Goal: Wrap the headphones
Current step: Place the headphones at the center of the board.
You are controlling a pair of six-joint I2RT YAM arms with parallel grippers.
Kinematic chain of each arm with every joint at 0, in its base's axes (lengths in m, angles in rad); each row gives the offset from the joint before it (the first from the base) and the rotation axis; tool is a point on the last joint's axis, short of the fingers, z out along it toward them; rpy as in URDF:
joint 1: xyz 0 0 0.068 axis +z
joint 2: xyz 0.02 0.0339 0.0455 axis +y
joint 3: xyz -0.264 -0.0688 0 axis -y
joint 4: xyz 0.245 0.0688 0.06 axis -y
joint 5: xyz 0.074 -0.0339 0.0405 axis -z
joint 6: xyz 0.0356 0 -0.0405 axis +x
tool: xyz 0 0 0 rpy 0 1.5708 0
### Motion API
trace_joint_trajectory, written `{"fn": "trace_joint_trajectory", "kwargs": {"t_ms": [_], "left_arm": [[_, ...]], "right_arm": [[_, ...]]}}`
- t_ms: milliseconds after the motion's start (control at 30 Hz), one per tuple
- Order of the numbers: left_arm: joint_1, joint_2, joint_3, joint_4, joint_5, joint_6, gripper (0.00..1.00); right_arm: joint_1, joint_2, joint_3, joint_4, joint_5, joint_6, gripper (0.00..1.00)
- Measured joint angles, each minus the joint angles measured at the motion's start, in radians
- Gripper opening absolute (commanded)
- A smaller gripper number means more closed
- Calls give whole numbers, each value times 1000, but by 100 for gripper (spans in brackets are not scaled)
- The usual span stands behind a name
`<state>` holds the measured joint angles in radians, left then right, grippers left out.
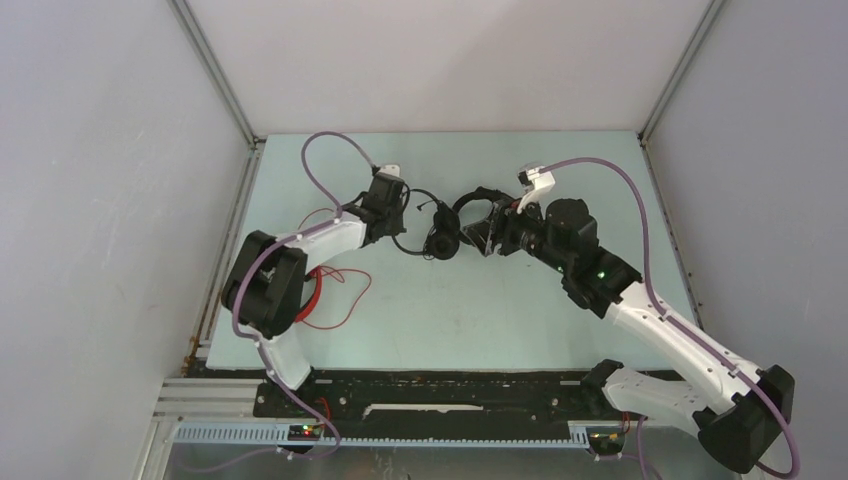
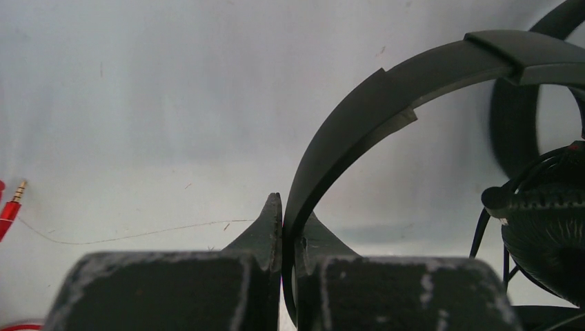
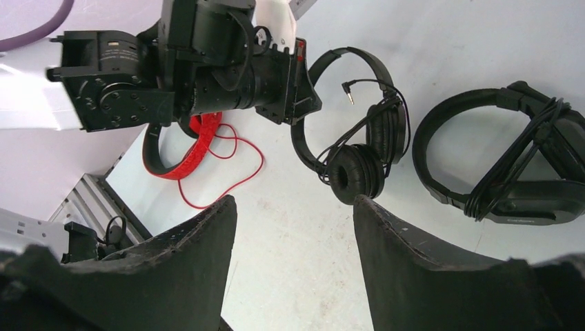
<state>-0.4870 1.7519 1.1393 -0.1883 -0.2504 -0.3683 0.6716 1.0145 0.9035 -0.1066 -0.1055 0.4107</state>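
Slim black headset: thin band, round padded cups, lying mid-surface. Cable loose, draped over the cups, jack end free inside the band's arc. Band nipped edge-on in the closed left pincer.

Bulkier black headset: just right of the slim one in the right wrist view, flat, cable bundled diagonally across band and cup.

Red headset: partly hidden, thin red cable sprawled in loose loops beside it.

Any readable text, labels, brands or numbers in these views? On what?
No text reads clearly in any view.
Small pale print on the ear cup of the bulkier black headset, right wrist view: too small and blurred to read.
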Motion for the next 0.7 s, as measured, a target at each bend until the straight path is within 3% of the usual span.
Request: {"fn": "trace_joint_trajectory", "kwargs": {"t_ms": [167, 433, 700], "left_arm": [[27, 65, 0, 0, 16, -10, 0], [69, 117, 2, -1, 29, -17, 9], [71, 138, 12, -11, 53, -24, 30]], "right_arm": [[-8, 9, -3, 2, -3, 0, 65], [-24, 65, -3, 13, -16, 8, 64], [-26, 101, -3, 37, -34, 23, 63]]}}
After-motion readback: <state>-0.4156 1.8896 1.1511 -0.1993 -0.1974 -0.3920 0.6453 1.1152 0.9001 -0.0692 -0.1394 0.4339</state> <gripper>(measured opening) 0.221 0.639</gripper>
